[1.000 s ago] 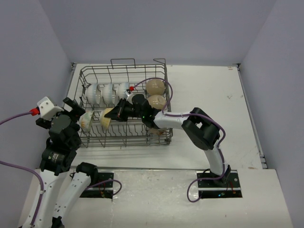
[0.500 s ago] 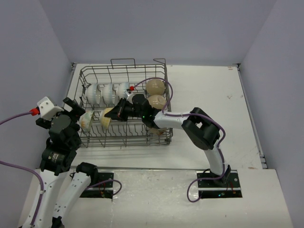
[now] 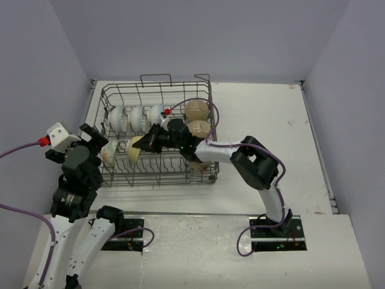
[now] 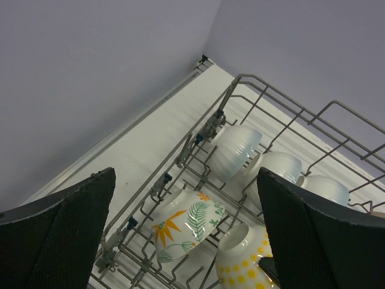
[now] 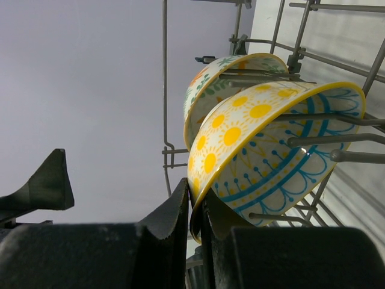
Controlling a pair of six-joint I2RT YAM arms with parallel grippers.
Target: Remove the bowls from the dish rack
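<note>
Two patterned bowls stand on edge in the near-left tines of the dish rack [image 3: 156, 178]. Right gripper [image 5: 195, 198] is pinching the rim of the yellow sun-dotted bowl [image 5: 271, 150], which has blue linework inside. Leaf-painted bowl [image 4: 186, 226] sits just left of it. Looks like glazed ceramic: stiff, probably slick, chips easily. Take the rim deep and lift clear of the tines. Left gripper [image 3: 93, 137] is spread wide with nothing in it, at the rack's left end. White ribbed bowls [image 3: 137, 116] are in the far row, beige bowls [image 3: 197, 109] far right.
</note>
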